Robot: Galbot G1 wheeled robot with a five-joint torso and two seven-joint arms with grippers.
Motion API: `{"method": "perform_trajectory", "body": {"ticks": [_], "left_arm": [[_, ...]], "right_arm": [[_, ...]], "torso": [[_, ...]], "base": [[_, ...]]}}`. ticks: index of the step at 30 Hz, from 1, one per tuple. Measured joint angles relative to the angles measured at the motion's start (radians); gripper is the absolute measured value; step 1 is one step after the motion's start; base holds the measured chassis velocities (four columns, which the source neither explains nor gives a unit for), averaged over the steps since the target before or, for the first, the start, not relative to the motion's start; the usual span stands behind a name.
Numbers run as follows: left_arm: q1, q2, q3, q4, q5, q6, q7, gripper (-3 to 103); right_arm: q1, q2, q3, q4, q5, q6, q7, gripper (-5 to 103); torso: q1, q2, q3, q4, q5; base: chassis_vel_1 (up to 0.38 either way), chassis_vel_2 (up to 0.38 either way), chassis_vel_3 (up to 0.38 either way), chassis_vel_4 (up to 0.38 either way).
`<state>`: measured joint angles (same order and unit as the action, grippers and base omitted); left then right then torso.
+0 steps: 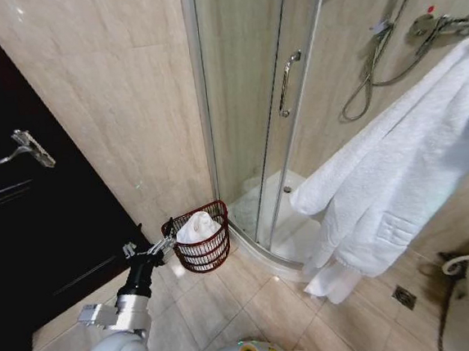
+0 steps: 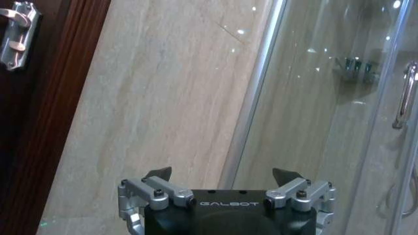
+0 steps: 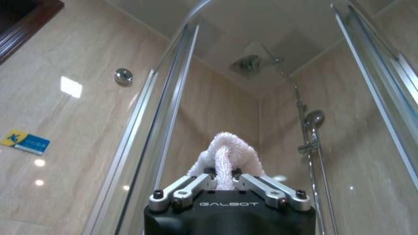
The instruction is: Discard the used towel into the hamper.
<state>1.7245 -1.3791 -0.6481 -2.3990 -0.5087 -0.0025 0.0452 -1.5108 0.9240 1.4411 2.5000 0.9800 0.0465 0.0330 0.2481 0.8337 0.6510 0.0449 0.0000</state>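
At the far left a dark door point(image 1: 24, 210) is seen, and the left arm is stretched out low in front of it, towards the corner. The left gripper point(image 1: 168, 237) is held just beside the left rim of the hamper point(image 1: 212, 251), close to the rim, though contact cannot be judged. In the left wrist view its fingers point(image 2: 160, 174) are spread wide and nothing is held between them.

The hamper stands on the floor tiles at the foot of the wall, just left of the glass shower cabin point(image 1: 252, 100). A white towel point(image 1: 196, 226) is already bunched inside it and rises a little above the rim. So the discarding step is judged to be done, or nearly done, for this towel. What the next move calls for is probably that the open left gripper is drawn up and away without the wire rim being caught and the light hamper being tipped.

Further right a large white towel point(image 1: 398, 169) hangs down from the right gripper in front of the wall, well apart from the hamper.

The right gripper point(image 3: 222, 172) is pointed upward at the shower cabin, and its fingers are closed tightly on a fold of white terry cloth point(image 3: 225, 152). This fold belongs to the large hanging towel. If it is also meant for the hamper, it has to be carried leftward and low.
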Motion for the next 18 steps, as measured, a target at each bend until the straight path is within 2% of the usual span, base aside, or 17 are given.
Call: {"method": "perform_trajectory", "body": {"ticks": [18], "left_arm": [[0.000,0.000,0.000,0.000,0.000,0.000,0.000,100]], "right_arm": [[-0.015,0.004,0.089,0.000,0.055,0.015,-0.019,7]], "torso": [[0.035,0.077,0.041,0.0000,0.0000]], "base": [[0.000,0.000,0.000,0.000]]}}
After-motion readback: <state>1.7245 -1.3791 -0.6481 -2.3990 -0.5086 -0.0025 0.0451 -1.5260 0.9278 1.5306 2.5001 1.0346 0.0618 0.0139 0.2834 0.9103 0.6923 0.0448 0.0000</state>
